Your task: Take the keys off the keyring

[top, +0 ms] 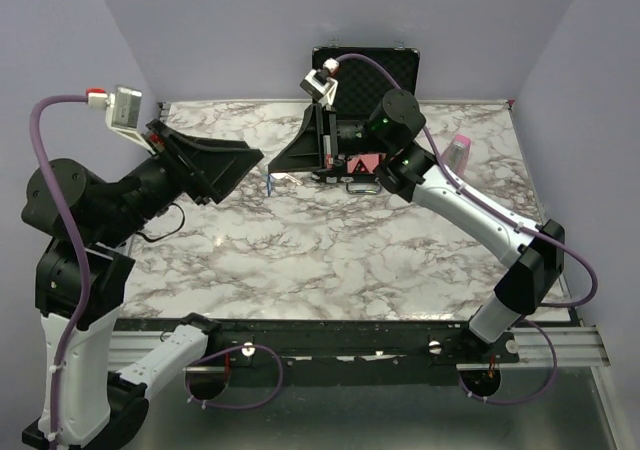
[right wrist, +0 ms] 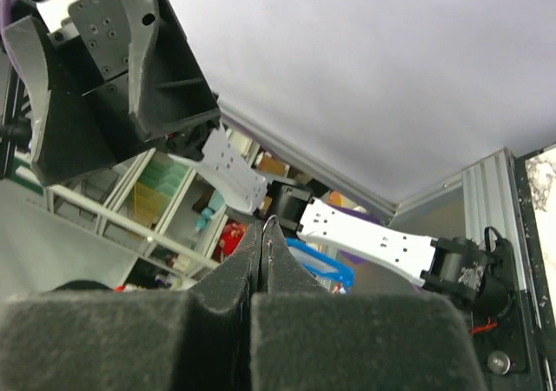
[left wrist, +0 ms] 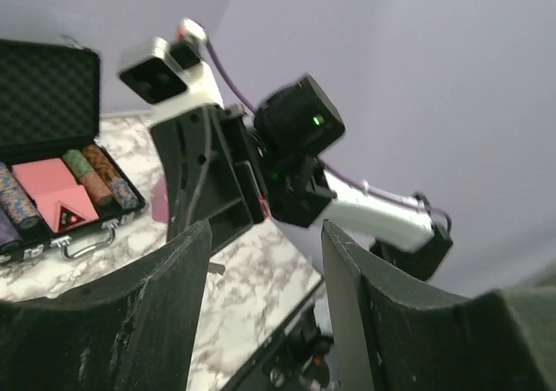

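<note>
My right gripper (top: pixel 275 167) (right wrist: pixel 265 226) is held above the middle back of the table, shut on the keyring (right wrist: pixel 271 220). Only a thin silvery arc of the ring pokes out past the fingertips. Facing it from the left, my left gripper (top: pixel 238 178) (left wrist: pixel 268 235) is open with nothing between its fingers. A small blue key (top: pixel 270 183) shows just below the two grippers' tips. I cannot tell whether it hangs from the ring or lies on the marble table (top: pixel 330 260).
An open black chip case (top: pixel 365 65) (left wrist: pixel 52 148) stands at the table's back edge behind the right arm. A pink wedge-shaped object (top: pixel 458 150) lies at the back right. The table's near edge is a black rail (top: pixel 340 335).
</note>
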`<state>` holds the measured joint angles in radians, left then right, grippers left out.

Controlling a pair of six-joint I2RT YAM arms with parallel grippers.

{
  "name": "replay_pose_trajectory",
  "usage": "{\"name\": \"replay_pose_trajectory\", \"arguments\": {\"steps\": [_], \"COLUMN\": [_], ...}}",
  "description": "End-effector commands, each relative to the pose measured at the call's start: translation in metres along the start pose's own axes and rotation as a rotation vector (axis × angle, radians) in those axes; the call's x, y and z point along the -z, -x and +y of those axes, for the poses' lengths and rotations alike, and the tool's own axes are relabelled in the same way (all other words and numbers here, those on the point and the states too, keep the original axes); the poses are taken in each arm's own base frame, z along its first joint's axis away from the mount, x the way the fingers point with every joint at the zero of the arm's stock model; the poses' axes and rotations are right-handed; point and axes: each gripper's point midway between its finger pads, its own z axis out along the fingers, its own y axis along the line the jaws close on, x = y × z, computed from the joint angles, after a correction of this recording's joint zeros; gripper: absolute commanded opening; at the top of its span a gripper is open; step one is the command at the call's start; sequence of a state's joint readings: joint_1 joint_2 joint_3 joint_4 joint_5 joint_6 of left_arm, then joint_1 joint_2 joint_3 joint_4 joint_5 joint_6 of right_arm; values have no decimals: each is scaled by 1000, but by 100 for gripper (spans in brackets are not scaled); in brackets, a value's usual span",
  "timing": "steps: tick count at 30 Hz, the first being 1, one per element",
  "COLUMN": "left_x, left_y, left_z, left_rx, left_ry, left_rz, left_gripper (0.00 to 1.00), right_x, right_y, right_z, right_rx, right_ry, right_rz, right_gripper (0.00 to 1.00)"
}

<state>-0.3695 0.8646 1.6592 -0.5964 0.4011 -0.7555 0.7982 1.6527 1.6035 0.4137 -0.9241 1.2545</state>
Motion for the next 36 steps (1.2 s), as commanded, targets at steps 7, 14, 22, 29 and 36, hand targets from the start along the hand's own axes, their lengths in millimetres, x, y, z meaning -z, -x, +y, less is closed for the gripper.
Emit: {"name": "replay_pose_trajectory", "arguments": {"steps": [7, 14, 22, 29, 36], "left_x": [2, 3, 2, 3, 4], "left_y": [-60, -59, -58, -71, -78], "left_z": [-32, -25, -20, -14, -6], "left_rx": [65, 39, 37, 52, 55], "left_ry": [-383, -329, -288, -288, -252], "left_rz": [367, 352, 350, 391, 407], "left_gripper": [58, 56, 58, 50, 46], "right_x": [18, 26, 29, 28, 27], "right_y": [-28, -35, -35, -32, -31], "right_z": [53, 59, 64, 64, 64], "right_rx": [76, 78, 87, 82, 73], "right_ry": [97, 93, 90, 79, 81], "right_rz": [171, 176, 165, 147, 150], "right_gripper": [1, 1, 1, 1, 1]}}
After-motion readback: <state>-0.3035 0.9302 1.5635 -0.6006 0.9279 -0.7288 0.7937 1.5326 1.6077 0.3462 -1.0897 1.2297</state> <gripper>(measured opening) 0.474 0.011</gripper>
